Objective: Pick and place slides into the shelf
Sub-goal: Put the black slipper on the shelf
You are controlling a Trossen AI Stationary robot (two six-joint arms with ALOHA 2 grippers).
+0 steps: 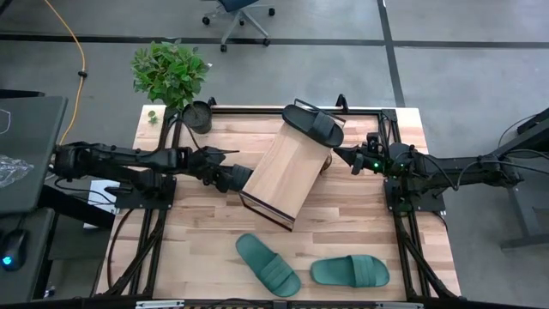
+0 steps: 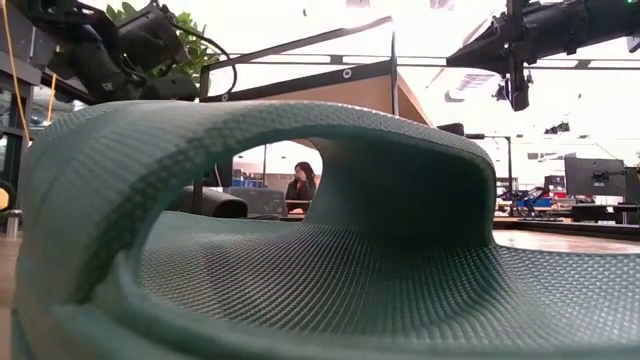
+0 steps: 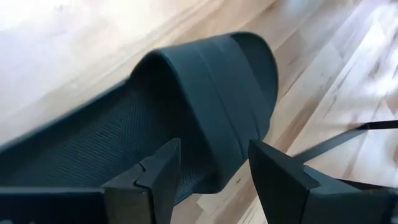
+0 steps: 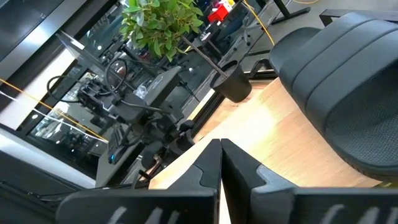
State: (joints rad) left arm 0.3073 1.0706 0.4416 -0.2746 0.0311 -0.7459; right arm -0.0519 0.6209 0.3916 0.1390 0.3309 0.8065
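The shelf (image 1: 287,172) stands skewed, one black slide (image 1: 314,124) at its top end, so a nudge could tip it. Two teal slides (image 1: 268,264) lie near the table's front edge. The left gripper (image 3: 214,171), jaws part open, straddles a second black slide (image 3: 186,118) beside the shelf. The right gripper (image 4: 221,163) waits shut.
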